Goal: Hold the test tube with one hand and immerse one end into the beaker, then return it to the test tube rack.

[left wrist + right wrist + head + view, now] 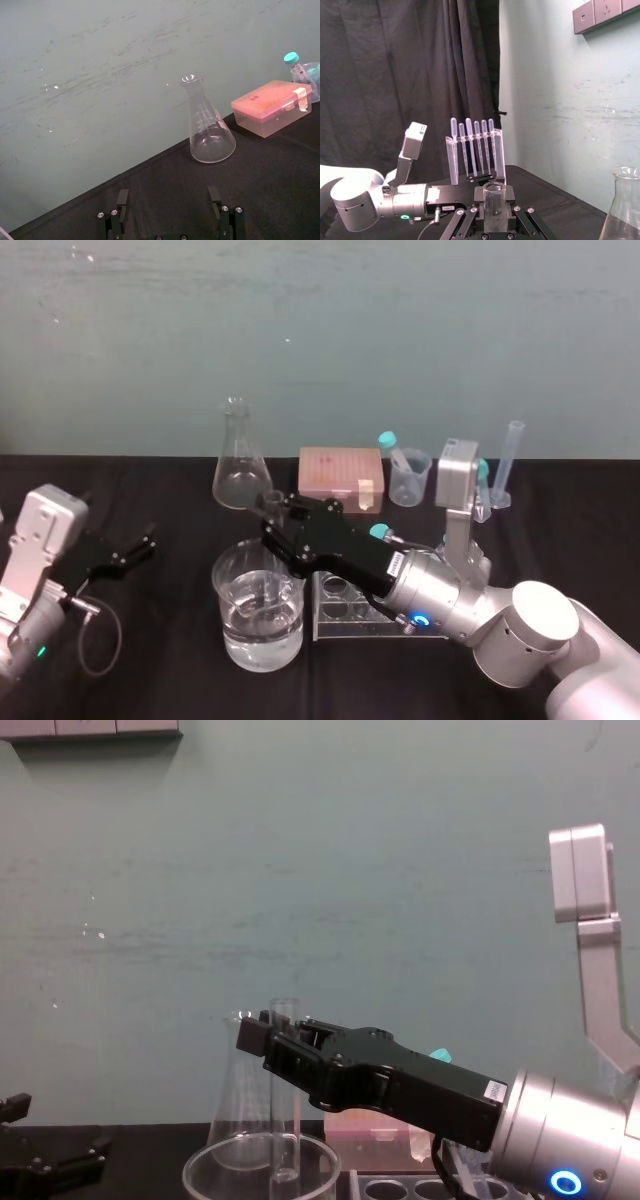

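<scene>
Glass test tube [285, 1130] inside beaker [236, 632] (upright)

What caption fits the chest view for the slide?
Right gripper holds the test tube upright, its lower end inside the beaker, beside the test tube rack.

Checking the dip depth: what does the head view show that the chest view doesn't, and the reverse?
Head, not chest: water filling the lower part of the beaker, plus the cup and cylinder at back right. Chest, not head: the tube side-on, upright, its round end below the beaker's rim. Both: the right claw shut on the tube over the beaker, the flask behind, the rack beside the beaker, and the left claw parked at left.
</scene>
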